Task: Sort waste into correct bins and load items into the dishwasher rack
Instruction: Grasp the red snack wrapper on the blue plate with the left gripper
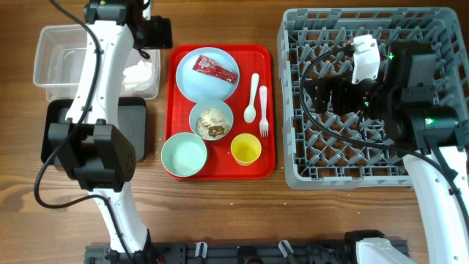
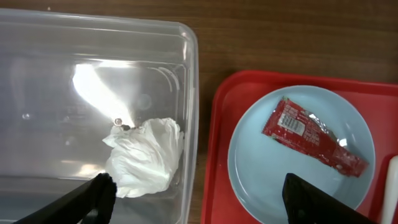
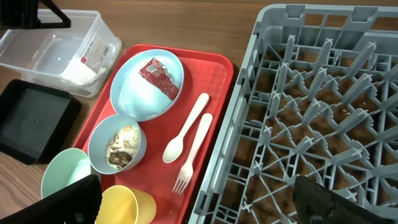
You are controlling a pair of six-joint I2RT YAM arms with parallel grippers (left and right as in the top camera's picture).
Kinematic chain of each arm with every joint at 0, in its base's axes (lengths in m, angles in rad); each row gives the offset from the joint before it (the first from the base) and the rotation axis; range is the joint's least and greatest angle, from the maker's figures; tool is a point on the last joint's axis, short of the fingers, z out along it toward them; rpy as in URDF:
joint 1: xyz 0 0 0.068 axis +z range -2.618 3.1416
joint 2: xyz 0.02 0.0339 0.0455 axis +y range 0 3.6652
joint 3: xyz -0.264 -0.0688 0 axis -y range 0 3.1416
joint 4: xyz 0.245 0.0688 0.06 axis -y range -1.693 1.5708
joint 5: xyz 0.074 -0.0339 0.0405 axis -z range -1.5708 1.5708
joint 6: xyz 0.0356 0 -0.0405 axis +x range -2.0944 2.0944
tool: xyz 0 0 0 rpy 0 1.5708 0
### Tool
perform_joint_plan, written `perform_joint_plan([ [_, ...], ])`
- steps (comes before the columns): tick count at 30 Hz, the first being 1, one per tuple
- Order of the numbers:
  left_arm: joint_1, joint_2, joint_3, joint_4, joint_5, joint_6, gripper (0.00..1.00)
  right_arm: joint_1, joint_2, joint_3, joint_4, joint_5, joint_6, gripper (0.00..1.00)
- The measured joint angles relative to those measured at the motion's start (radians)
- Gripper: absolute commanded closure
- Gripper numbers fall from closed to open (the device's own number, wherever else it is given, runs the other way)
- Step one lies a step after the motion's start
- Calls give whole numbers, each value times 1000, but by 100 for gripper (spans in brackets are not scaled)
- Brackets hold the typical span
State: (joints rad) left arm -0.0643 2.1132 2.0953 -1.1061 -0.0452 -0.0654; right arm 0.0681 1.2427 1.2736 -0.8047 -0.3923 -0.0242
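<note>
The crumpled white tissue [image 2: 144, 157] lies inside the clear tub [image 1: 55, 51]. My left gripper [image 2: 196, 202] is open and empty above the tub's right wall. The red wrapper [image 1: 215, 69] lies on the pale blue plate [image 1: 198, 84]. One bowl [image 1: 212, 120] holds brown-and-white food scraps; the other bowl [image 1: 185, 155] is empty. The yellow cup [image 1: 246, 149], white spoon [image 1: 251, 97] and fork [image 1: 263, 110] sit on the red tray [image 1: 268, 55]. My right gripper [image 3: 196, 202] is open and empty over the grey rack [image 1: 366, 176]. The black tray [image 1: 135, 117] lies below the tub.
Both arms' bases and a rail stand at the table's front edge [image 1: 242, 253]. The left arm [image 1: 99, 88] stretches over the black tray and the tub. Bare wood shows between the red tray and the rack.
</note>
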Motion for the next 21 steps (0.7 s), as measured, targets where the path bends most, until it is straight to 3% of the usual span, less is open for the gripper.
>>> perform_joint_plan([
  [5, 9, 0, 0, 13, 109, -14, 20, 0, 0, 0, 0, 0, 0, 0],
  [10, -82, 18, 0, 63, 186, -115, 21, 0, 0, 0, -4, 0, 0, 0],
  [16, -238, 173, 0, 108, 211, -272, 20, 0, 0, 0, -11, 0, 0, 0],
  [21, -290, 241, -2, 109, 182, -348, 20, 0, 0, 0, -11, 0, 0, 0],
])
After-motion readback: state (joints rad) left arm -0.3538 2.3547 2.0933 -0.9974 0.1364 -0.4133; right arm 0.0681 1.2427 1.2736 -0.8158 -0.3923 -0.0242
